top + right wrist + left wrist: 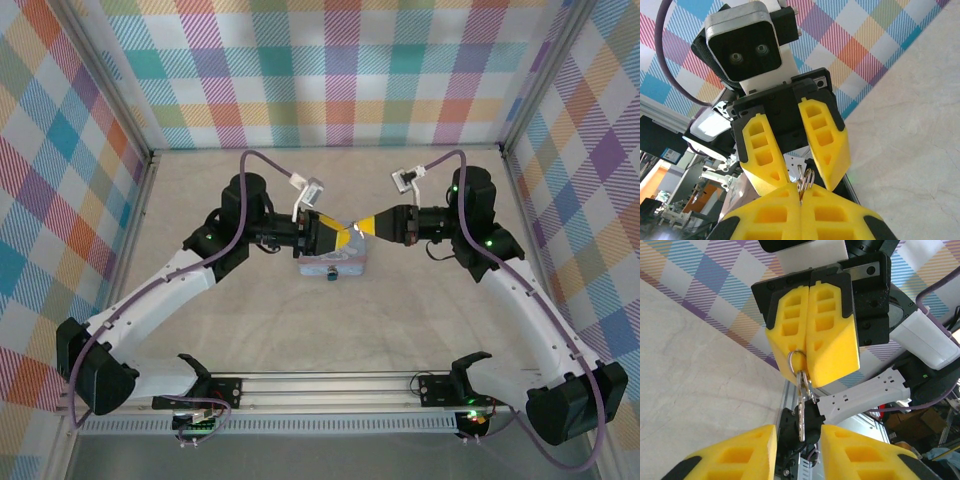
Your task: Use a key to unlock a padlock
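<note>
The key [801, 407] hangs blade-down at the lower centre of the left wrist view, dangling from a thin key ring [795, 356] with what looks like a second key beside it. The right gripper [804, 371] is clenched on that ring, its yellow tips pressed flat together. The left gripper [799, 447] is released: its fingers [740, 452] stand apart at the bottom of the frame, one on each side of the key and touching nothing.

In the top view both grippers meet at mid-frame, above a pastel-blue box [345, 262] on the table [250, 330]. A small dark thing at the box's lower edge is probably the padlock [333, 272], though it is too small to be sure.

The step in hand looks like passing the key across. To do it well:
- The left fingers should close flat on the head of one key, so the blade sticks out free.
- The key should hang quietly before the squeeze, since it swings loosely on its ring.
- The right grip should stay tight until the left has the key firmly, or the bunch drops onto the box.
</note>
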{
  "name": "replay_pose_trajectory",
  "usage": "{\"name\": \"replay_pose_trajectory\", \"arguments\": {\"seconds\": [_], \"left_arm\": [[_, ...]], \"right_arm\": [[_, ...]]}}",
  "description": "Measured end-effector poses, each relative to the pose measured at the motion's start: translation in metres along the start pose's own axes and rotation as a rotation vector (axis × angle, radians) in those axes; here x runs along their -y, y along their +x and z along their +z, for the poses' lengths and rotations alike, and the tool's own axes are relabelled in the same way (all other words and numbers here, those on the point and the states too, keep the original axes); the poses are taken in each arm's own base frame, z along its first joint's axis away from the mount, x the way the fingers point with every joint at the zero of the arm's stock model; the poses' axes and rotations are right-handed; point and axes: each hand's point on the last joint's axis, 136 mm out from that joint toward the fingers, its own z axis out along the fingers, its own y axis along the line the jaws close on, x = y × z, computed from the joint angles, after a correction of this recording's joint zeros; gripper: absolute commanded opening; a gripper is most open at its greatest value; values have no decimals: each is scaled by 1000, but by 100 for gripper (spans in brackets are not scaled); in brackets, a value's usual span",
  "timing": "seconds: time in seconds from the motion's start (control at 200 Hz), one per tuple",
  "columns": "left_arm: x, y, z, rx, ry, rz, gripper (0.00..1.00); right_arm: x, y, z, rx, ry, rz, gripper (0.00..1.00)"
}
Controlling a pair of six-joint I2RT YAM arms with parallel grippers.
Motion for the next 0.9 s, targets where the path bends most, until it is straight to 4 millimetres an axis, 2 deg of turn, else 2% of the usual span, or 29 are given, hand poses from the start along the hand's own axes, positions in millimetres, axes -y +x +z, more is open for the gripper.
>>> {"name": "replay_pose_trajectory", "arguments": {"seconds": [0.185,0.425,0.495,0.755,0.83,0.9], "left_arm": [[-4,-4,-3,20,-28,-5,52],[-6,-13,-4,65,-37,-16,55],[-4,-17,-5,77,-30,-15,53],[0,-21,-5,92,-16,-23,34],[0,-20,-5,89,-13,-24,32],[0,-20,-5,88,-10,-24,34]], "right_arm": [[-2,0,-1,2,-2,-6,0],[-5,2,-3,10,0,-17,0],[-6,2,-3,11,1,-19,0],[0,3,-2,15,13,-8,0],[0,3,-3,17,16,-9,0],[1,2,-3,21,20,-9,0]]}}
